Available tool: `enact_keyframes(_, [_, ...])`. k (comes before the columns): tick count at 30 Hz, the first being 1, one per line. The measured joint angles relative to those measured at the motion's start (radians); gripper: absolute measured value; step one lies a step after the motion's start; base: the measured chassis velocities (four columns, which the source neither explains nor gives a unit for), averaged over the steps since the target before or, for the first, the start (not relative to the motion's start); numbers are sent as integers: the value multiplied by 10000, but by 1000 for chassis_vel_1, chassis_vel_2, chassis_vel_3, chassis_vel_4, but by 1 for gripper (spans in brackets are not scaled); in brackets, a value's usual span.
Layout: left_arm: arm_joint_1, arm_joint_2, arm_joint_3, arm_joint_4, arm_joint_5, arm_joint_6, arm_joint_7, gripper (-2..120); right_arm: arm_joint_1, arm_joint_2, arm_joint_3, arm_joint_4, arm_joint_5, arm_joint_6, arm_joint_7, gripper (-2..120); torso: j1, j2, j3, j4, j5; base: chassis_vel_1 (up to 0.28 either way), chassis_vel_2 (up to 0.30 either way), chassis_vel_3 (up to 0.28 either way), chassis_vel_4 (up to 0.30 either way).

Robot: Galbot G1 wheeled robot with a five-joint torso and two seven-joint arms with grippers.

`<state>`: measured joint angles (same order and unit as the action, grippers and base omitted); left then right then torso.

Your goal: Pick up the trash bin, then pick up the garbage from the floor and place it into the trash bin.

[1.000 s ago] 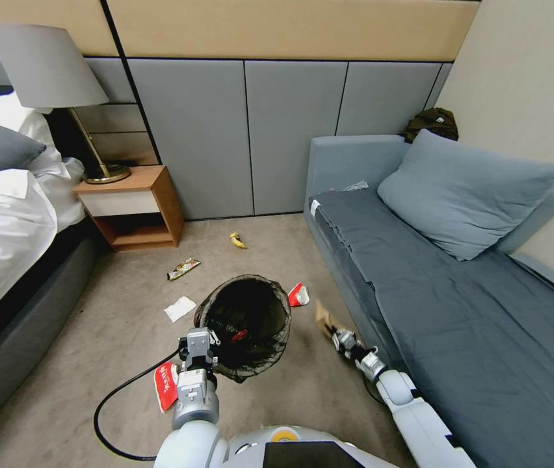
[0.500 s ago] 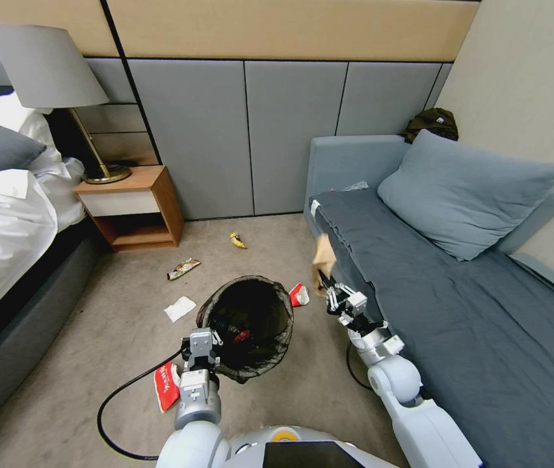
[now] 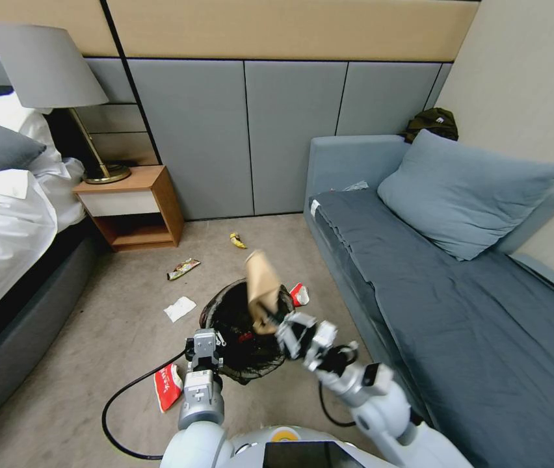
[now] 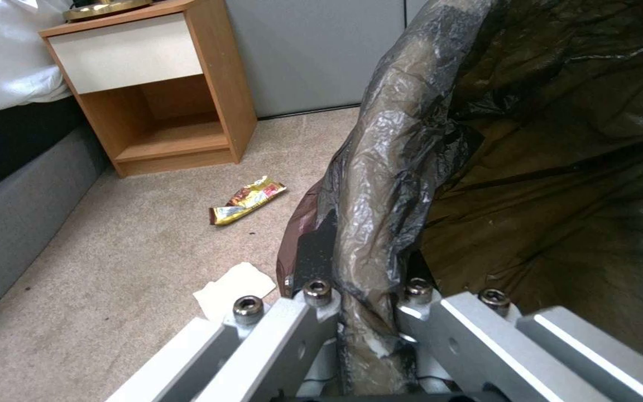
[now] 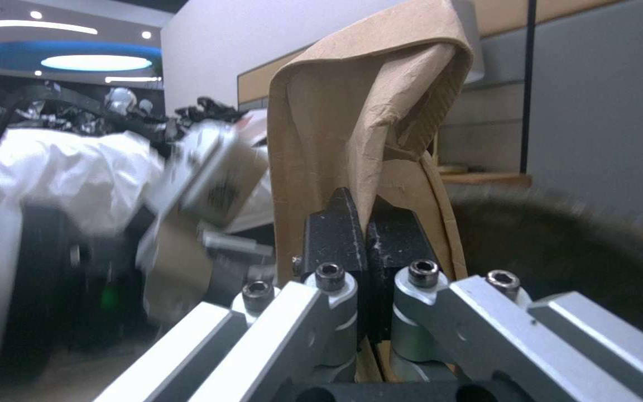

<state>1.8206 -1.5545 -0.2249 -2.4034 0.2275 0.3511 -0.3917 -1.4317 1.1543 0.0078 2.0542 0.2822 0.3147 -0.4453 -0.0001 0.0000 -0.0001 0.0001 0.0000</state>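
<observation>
My left gripper [image 3: 203, 346] is shut on the near rim of the trash bin [image 3: 238, 322], which is lined with a black bag [image 4: 381, 184] and held just above the carpet. The rim sits pinched between the fingers of the left gripper [image 4: 363, 304]. My right gripper [image 3: 276, 327] is shut on a tan paper bag [image 3: 261, 286] that stands upright over the bin's mouth. That bag [image 5: 366, 128] is clamped between the black pads of the right gripper [image 5: 366, 234]. Garbage on the floor: a red-and-white wrapper [image 3: 168, 385], white tissue [image 3: 179, 308], a brown-yellow wrapper [image 3: 183, 267], a yellow piece [image 3: 238, 241] and another red-and-white wrapper [image 3: 299, 294].
A bed [image 3: 4, 260] runs along the left, with a wooden nightstand [image 3: 137, 205] and a lamp [image 3: 49, 71] beside it. A grey sofa [image 3: 459, 286] fills the right side. A black cable [image 3: 111, 409] loops on the carpet by my left arm.
My right arm swung left from the sofa's edge, carrying the tan paper bag up and over the bin's mouth. The left gripper and the bin stayed almost where they were.
</observation>
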Motion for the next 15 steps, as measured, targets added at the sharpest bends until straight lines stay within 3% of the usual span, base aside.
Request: enact_keyframes(15, [-4,-9,54,-32,12,-5,2,0,222,500,252,-1403,-249,396,-7,0,0,0,0,-1,0,0,0,0,0])
